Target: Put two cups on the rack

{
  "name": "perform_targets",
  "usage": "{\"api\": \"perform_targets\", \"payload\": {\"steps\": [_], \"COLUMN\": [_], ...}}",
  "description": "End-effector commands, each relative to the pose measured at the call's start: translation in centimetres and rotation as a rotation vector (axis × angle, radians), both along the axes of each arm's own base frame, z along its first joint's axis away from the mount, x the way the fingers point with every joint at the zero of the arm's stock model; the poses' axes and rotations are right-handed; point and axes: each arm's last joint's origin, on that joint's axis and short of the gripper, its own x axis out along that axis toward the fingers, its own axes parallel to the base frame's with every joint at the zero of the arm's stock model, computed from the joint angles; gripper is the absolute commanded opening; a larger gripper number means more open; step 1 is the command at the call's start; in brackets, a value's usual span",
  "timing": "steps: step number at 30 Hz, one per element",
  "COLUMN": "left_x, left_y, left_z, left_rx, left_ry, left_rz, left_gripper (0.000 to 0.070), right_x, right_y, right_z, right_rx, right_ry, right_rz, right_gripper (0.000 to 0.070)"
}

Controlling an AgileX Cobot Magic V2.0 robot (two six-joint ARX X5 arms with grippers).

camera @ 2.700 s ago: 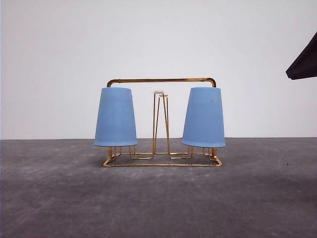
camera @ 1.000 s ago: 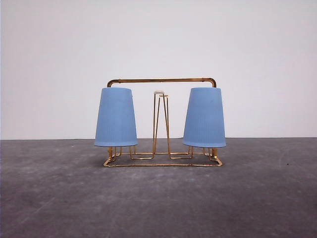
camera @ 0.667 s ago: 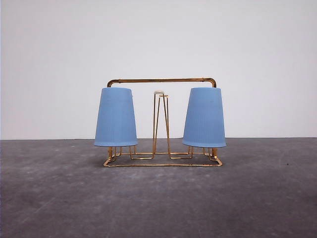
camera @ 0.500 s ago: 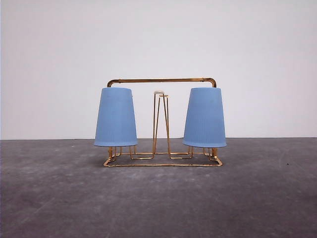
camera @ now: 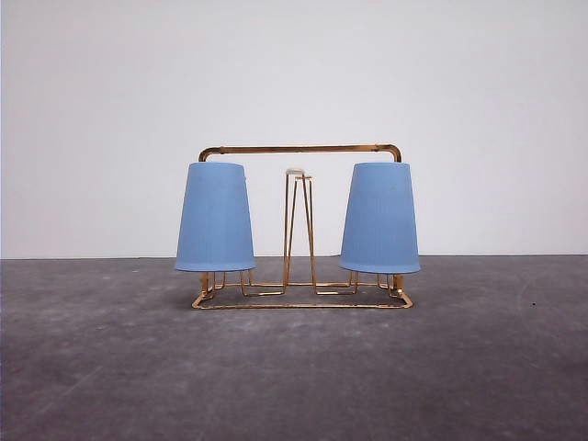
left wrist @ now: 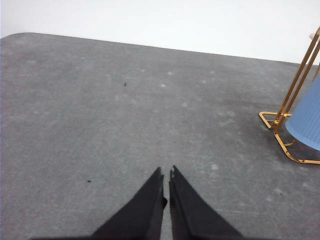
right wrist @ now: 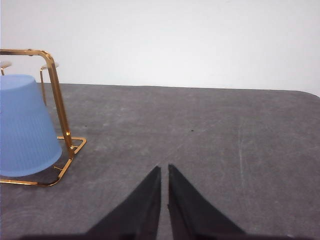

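Note:
The gold wire rack (camera: 300, 148) stands in the middle of the grey table in the front view. Two light blue ribbed cups hang upside down on it, one on the left prongs (camera: 215, 218) and one on the right prongs (camera: 379, 219). The middle prong pair with its white tip is bare. In the left wrist view my left gripper (left wrist: 165, 173) is shut and holds nothing, well off to the side of the rack (left wrist: 280, 117) and the cup (left wrist: 307, 125). My right gripper (right wrist: 164, 168) is likewise shut and holds nothing, apart from the rack (right wrist: 59, 105) and its cup (right wrist: 22, 127).
The grey table (camera: 294, 377) stretches wide in front of the rack and to both sides. A plain white wall (camera: 294, 73) stands behind it.
A dark arm part at the right edge of the front view 2.7 s ago has left the picture. The cups and rack have stayed still.

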Motion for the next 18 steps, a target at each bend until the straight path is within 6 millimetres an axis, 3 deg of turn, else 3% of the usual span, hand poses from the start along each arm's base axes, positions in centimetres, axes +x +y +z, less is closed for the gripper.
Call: {"api": "perform_targets", "payload": {"steps": [1, 18], "left_x": [0.05, 0.05], "left_y": [0.01, 0.01], "left_z": [-0.47, -0.47], "left_rx": [-0.005, -0.005], "left_ry": [0.018, 0.018], "left_rz": [0.001, 0.001], "left_gripper": [0.0000, 0.0000], "right_x": [0.01, 0.01], "right_y": [0.01, 0.01], "right_z": [0.04, 0.04], "right_rx": [-0.005, -0.005], "right_ry": [-0.009, -0.009], "right_rz": [0.003, 0.003], "right_gripper": [0.0023, 0.0023]}}
